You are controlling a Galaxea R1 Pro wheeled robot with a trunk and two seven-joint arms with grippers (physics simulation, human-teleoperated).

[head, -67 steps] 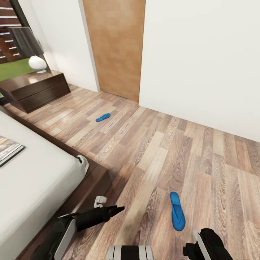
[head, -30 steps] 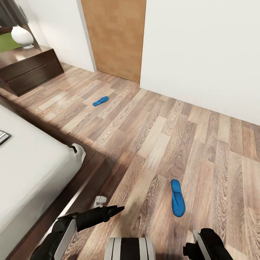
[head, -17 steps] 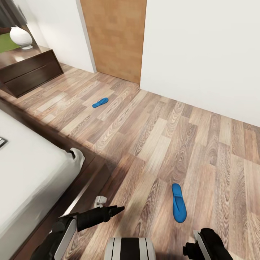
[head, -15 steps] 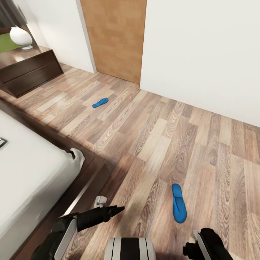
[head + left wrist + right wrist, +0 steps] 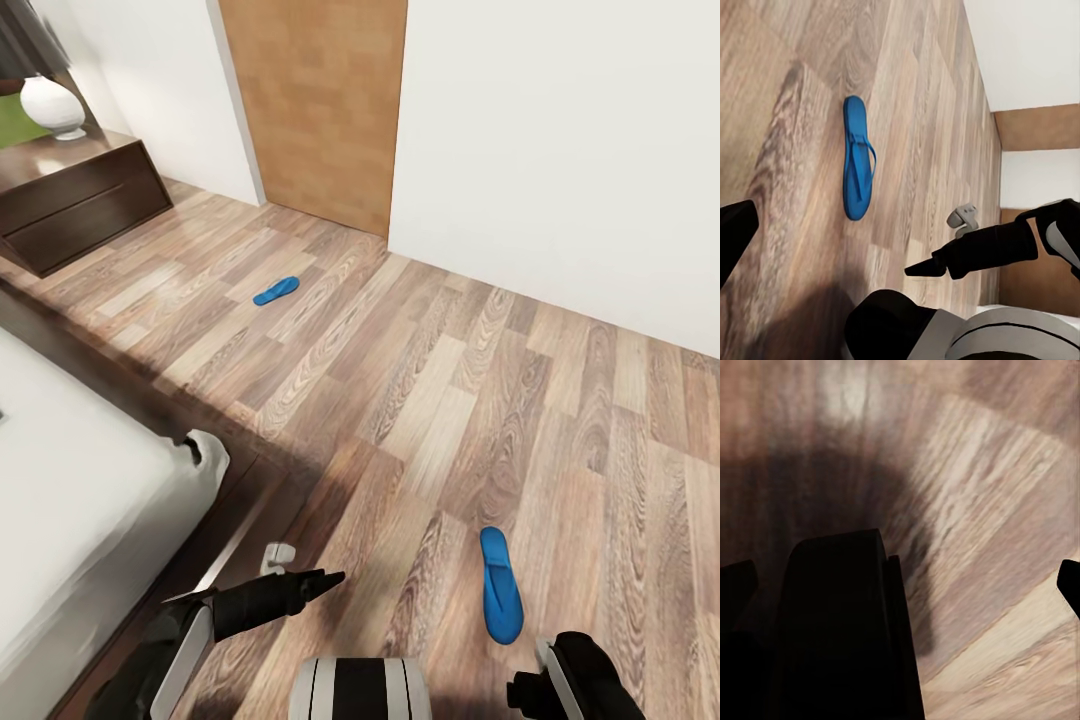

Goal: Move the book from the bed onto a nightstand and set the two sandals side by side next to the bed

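Hands both empty, left hand (image 5: 325, 578) with fingers spread wide open, right hand (image 5: 520, 690) too hidden to tell, near sandal (image 5: 501, 597) just ahead on the floor (image 5: 430, 400), far sandal (image 5: 276, 291) well apart beyond the bed (image 5: 90, 500); probably approaching, then lowering to grasp it.

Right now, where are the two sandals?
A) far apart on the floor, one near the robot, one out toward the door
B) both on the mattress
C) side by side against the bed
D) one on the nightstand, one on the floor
A: the near sandal lies on the floor just ahead of the robot; the far sandal lies well away, toward the wooden door.
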